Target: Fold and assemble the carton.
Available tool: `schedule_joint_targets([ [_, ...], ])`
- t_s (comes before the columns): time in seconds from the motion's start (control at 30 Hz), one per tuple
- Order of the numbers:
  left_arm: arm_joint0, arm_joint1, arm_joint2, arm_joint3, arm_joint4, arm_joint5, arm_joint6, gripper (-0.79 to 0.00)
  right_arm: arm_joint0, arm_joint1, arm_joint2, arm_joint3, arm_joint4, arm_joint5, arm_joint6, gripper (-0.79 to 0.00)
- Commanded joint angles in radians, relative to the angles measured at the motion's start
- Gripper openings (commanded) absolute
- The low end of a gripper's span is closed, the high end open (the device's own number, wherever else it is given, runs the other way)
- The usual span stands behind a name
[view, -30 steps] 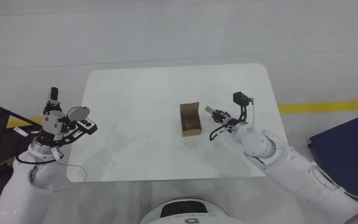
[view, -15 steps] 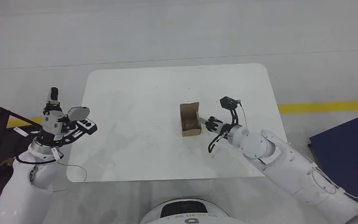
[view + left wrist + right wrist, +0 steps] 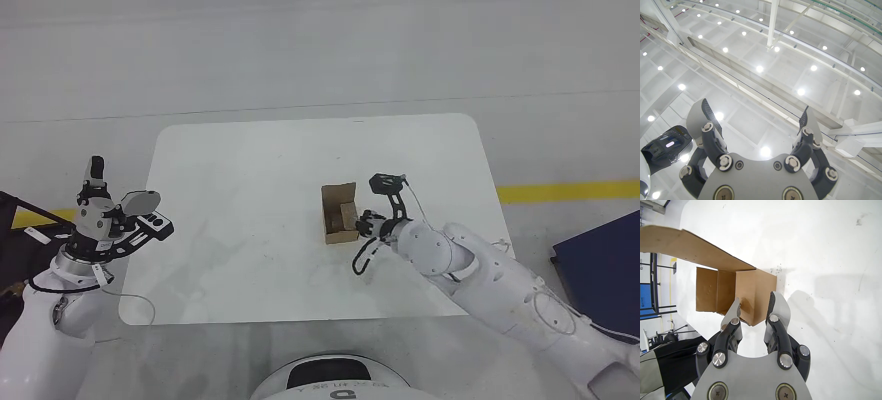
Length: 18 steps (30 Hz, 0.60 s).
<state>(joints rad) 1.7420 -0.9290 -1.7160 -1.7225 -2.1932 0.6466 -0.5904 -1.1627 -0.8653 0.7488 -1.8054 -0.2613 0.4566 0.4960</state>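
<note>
A white table [image 3: 250,190] with rounded corners. Near its middle, a little toward the robot's right, stands a small brown cardboard carton [image 3: 340,213]. It is open and its flaps are not yet folded, except the side flap nearest the right gripper, which is bent inward. One long flap [image 3: 696,249] juts out from an upper edge.

The right gripper [image 3: 755,298] sits low, just beside the carton. Its claw is partly spread and pinches nothing, and the carton's near corner lies between the two fingertips. The left gripper [image 3: 755,106] is well apart, off the table's left edge. It points up at the ceiling with its claw spread wide and empty.

The carton looks light and nothing braces it. A push from the right gripper would likely slide or tip it rather than bend a flap. Closing on the corner could crease or crush a wall. The long flap could also snag on the wrist.
</note>
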Motion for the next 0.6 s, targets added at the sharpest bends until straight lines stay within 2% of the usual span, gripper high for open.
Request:
schedule_joint_targets([
  [0.0,0.0,0.0,0.0,0.0,0.0,0.0,0.0,0.0,0.02,-0.008,-0.018,0.001,-0.031,0.021,0.023,-0.486],
  [0.1,0.0,0.0,0.0,0.0,0.0,0.0,0.0,0.0,0.054,-0.019,-0.056,-0.003,-0.132,0.081,0.076,-0.56],
  [0.17,0.0,0.0,0.0,0.0,0.0,0.0,0.0,0.0,0.073,-0.027,-0.073,-0.015,-0.164,0.117,0.109,-0.785],
  [0.43,0.0,0.0,0.0,0.0,0.0,0.0,0.0,0.0,0.136,-0.05,-0.111,-0.064,-0.337,0.328,0.207,-0.785],
  [0.57,0.0,0.0,0.0,0.0,0.0,0.0,0.0,0.0,0.15,-0.059,-0.13,-0.097,-0.4,0.377,0.252,-0.785],
])
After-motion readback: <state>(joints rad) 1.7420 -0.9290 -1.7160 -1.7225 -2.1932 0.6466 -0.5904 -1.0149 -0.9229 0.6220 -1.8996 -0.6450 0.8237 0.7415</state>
